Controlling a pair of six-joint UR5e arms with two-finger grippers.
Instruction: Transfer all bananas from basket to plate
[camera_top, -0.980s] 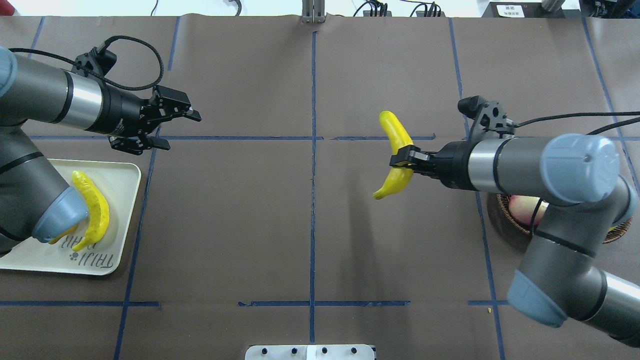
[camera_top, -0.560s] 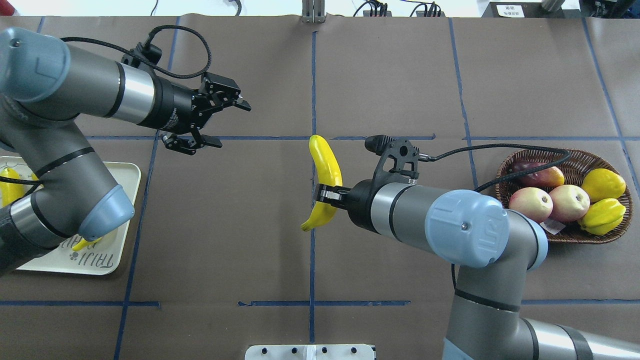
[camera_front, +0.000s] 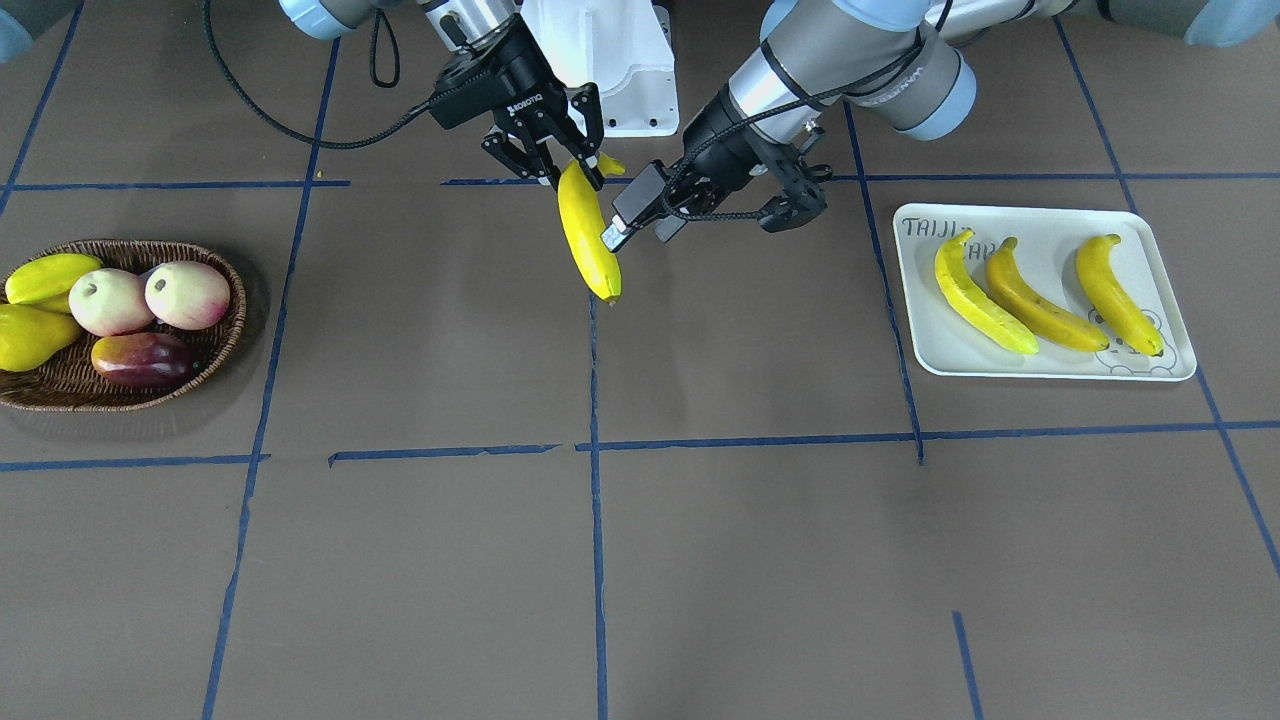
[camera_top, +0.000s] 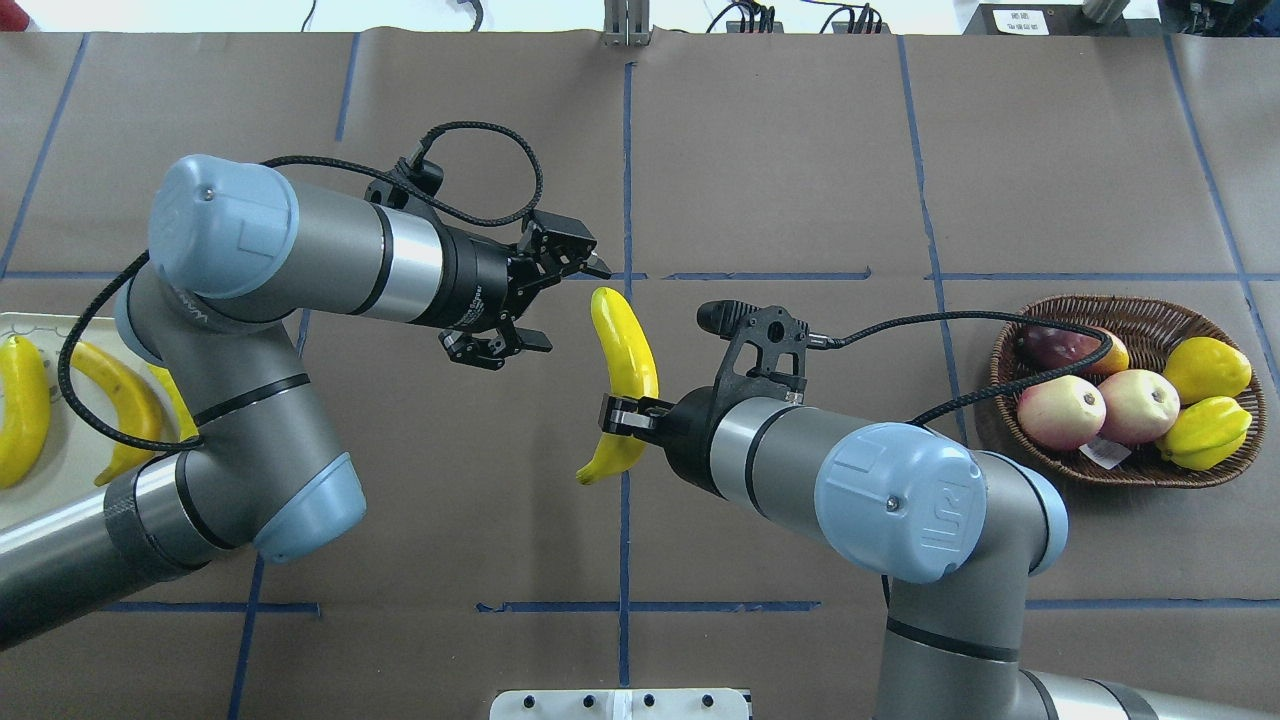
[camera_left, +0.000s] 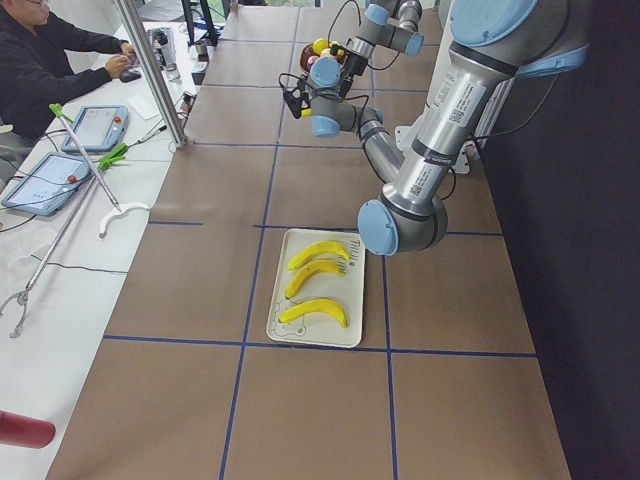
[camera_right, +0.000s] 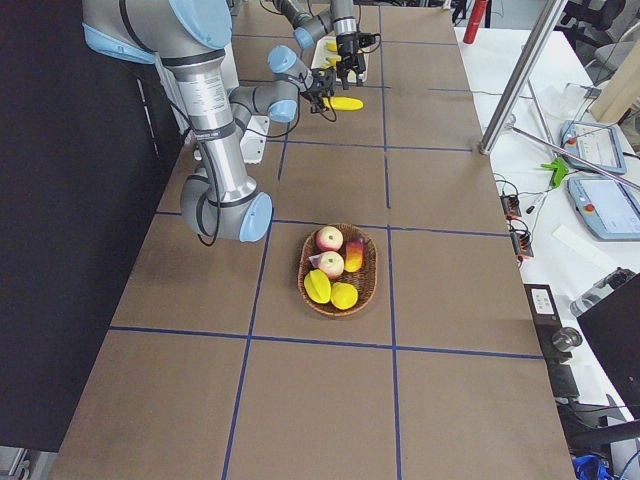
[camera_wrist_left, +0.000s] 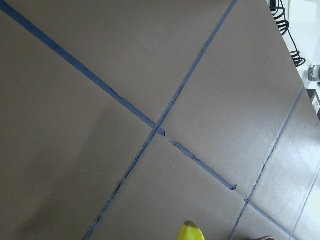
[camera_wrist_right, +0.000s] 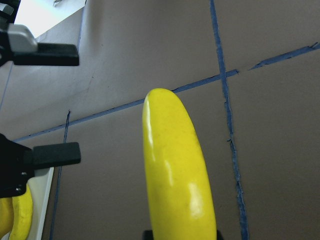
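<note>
My right gripper (camera_top: 620, 412) is shut on a yellow banana (camera_top: 627, 352) and holds it above the table's middle; the same gripper (camera_front: 548, 160) and banana (camera_front: 585, 235) show in the front-facing view. My left gripper (camera_top: 568, 305) is open and empty, just left of the banana's far end, not touching it. Its fingers (camera_wrist_right: 52, 154) show left of the banana (camera_wrist_right: 177, 170) in the right wrist view. Three bananas (camera_front: 1040, 300) lie on the white plate (camera_front: 1050, 225). The wicker basket (camera_top: 1100, 305) at the right holds no banana.
The basket (camera_front: 120, 405) holds two pink-white round fruits (camera_top: 1100, 405), a dark red-orange fruit (camera_top: 1065, 348) and yellow-green fruits (camera_top: 1205, 400). My left arm partly covers the plate (camera_top: 60, 445) in the overhead view. Blue tape lines cross the brown table cover.
My right gripper has carried the banana leftward from near the basket to the table's middle. My left gripper, open throughout, has moved right from near the plate up to the banana.
</note>
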